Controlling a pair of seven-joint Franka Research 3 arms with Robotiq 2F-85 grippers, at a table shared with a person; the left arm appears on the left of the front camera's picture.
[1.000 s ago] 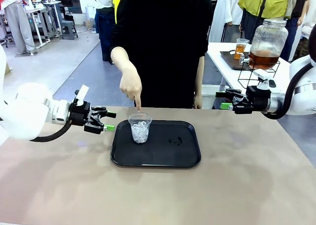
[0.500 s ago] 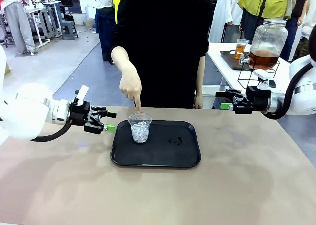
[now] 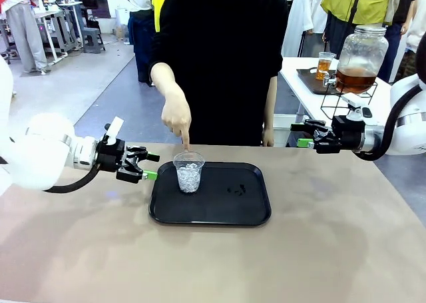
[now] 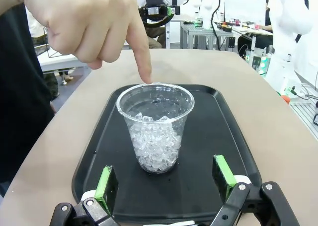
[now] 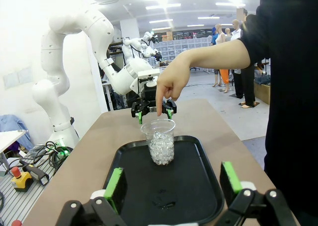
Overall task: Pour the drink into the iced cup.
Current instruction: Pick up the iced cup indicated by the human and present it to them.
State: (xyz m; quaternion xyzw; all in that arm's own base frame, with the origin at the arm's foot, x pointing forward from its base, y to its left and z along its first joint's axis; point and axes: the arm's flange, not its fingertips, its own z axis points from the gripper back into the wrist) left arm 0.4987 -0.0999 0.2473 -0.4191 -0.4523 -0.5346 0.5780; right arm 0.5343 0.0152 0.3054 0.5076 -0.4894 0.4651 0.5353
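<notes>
At nine o'clock from the black tray (image 3: 219, 210), just off its edge: left gripper (image 3: 152, 166), lying sideways above the table (image 3: 319, 250), green pads wide apart, holding nothing, pointing toward three o'clock at the iced cup (image 3: 189, 172). Near the tray's ten o'clock corner: that clear cup, standing up straight, partly full of white ice, with neither gripper touching it. At twelve o'clock over the cup: person's hand (image 3: 176, 116), one finger pointing down, tip right at the far rim. Near the tray's middle: small wet spot (image 3: 236, 190). At two o'clock from the tray, up above the table's far edge: right gripper (image 3: 299, 135), also sideways, opened all the way, nothing between its pads, pointing toward nine o'clock. Farther off at two o'clock, on a white side table (image 3: 287, 66): big glass jar (image 3: 363, 50) on a black wire stand (image 3: 329, 103), with the drink (image 3: 353, 82), brown like tea, low in its bottom, and just beside it a small cup (image 3: 324, 64) of the same brown.
</notes>
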